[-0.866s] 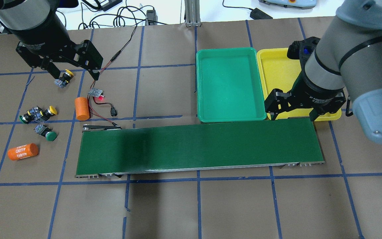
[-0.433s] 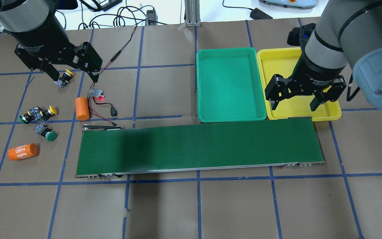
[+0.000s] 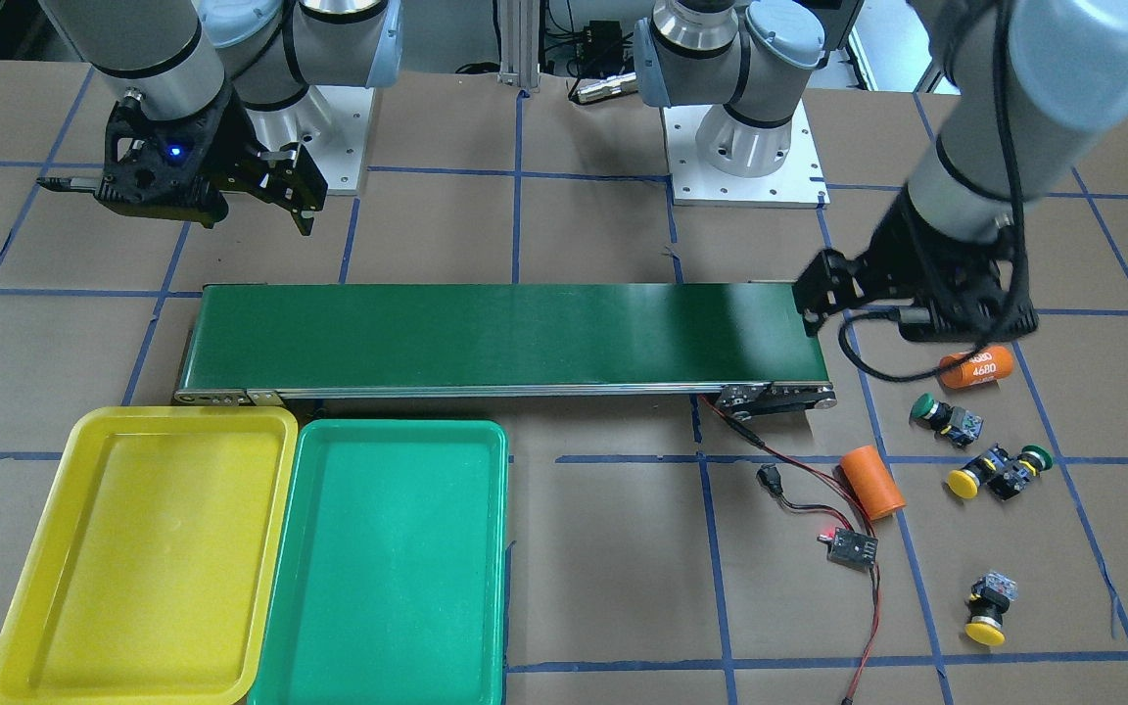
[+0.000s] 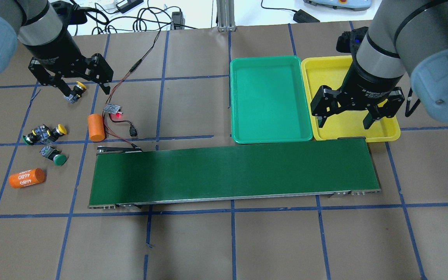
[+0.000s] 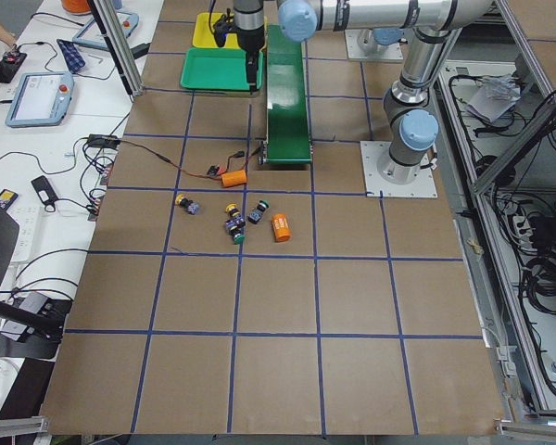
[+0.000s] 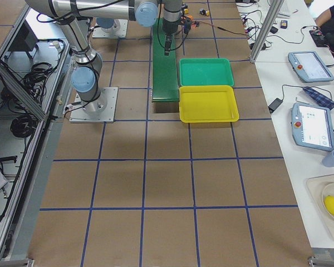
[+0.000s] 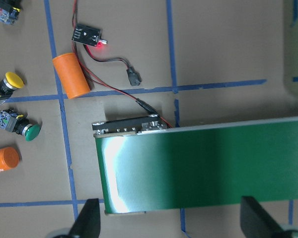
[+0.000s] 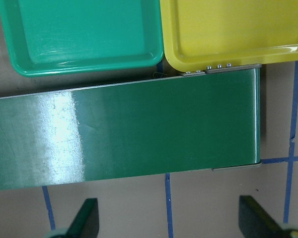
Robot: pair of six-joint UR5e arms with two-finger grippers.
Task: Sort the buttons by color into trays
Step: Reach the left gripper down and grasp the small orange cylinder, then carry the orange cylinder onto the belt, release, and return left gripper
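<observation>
The left gripper (image 4: 86,91) hangs wide open and empty high above the conveyor belt's left end. The right gripper (image 4: 343,124), equally spread and empty, hovers near the belt's right end.

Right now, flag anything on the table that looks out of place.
Two non-buttons lie among the buttons: the orange cylinder marked 4680 and the second orange cylinder. A wired circuit board lies nearby.

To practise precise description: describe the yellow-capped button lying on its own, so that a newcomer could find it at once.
In the overhead view, start at the long dark-green conveyor belt and look past its left end to the plain orange cylinder. The lone yellow button lies beyond it, farther from the robot. Unlike the other yellow button, it lies alone.
</observation>
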